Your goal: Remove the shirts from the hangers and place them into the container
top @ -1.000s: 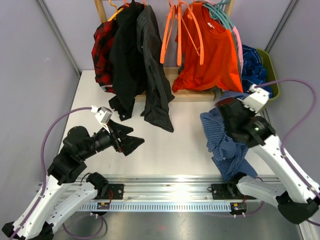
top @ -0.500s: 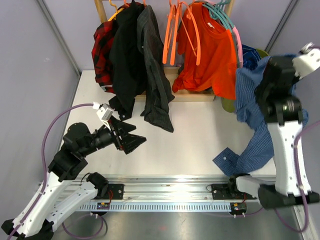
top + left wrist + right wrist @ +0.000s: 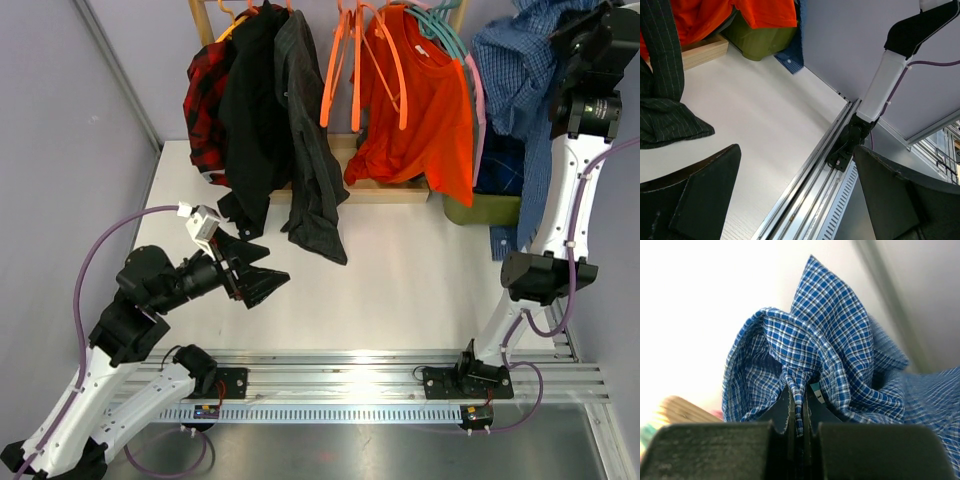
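At the lower left of the overhead view the left claw [image 3: 275,272] hovers above the white tabletop [image 3: 390,290] with its black fingers spread wide and nothing between them; its own camera shows tabletop and the metal rail in the gap. Above it, at the upper left, a red-and-black plaid cloth shirt [image 3: 205,105] hangs from the rack. A plain black cloth shirt [image 3: 245,110] hangs just beside it, then a dark charcoal pinstriped shirt [image 3: 310,150] whose hem lies on the tabletop. At the top centre a bunch of thin bright orange plastic hangers [image 3: 345,70] hangs bare, touching a bright orange cloth tee [image 3: 425,110] on its right. Teal and pink plastic hangers [image 3: 455,40] sit at the tee's right shoulder. Below these runs the pale wooden rack base [image 3: 400,192]. To its right, near the wall, stands the olive-green plastic tub with rounded corners [image 3: 480,210], with dark blue cloth showing above its rim. At the upper right the right arm stands tall, and the right claw [image 3: 799,412], closed tight, pinches a fold of the blue-and-white checked cloth shirt [image 3: 515,70]. That shirt is held high above the tub, bunched around the claw, and a tail of it drops past the tub's right end toward the tabletop.
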Robot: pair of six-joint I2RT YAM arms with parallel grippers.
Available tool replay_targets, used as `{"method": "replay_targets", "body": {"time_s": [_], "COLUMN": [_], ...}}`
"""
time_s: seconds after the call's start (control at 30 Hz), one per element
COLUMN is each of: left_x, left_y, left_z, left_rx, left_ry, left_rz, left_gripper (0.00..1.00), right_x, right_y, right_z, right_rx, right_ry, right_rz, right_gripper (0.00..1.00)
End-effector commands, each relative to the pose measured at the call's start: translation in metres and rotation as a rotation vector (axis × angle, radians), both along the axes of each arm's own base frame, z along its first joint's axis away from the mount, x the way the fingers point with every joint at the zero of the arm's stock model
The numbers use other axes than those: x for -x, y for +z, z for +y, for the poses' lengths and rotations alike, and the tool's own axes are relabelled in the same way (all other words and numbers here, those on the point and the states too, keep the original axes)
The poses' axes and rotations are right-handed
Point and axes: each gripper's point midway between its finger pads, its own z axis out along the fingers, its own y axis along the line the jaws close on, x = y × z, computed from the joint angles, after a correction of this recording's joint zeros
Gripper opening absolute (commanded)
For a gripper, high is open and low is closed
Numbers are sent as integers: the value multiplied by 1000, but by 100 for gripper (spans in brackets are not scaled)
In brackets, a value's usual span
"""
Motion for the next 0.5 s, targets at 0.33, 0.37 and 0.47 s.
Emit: {"method": "replay_targets", "body": {"time_s": [0.33,0.37,0.47], "left_x": [-3,-3,-5], "left_y": [8,9,7], "left_z": [1,0,0], "left_rx": [38,41,44], "left_ry": [23,23,28], "left_rz": [1,0,11], "left_gripper": [99,99,99], "right_x": [-84,-91,-109], "right_y": [-59,-83,-174], "right_z": [-36,-44,-54], "right_rx": [-260,-275,-294], "right_ry": [136,97,35], "right_rz": [-175,-122,131], "right_gripper": [0,0,0]}}
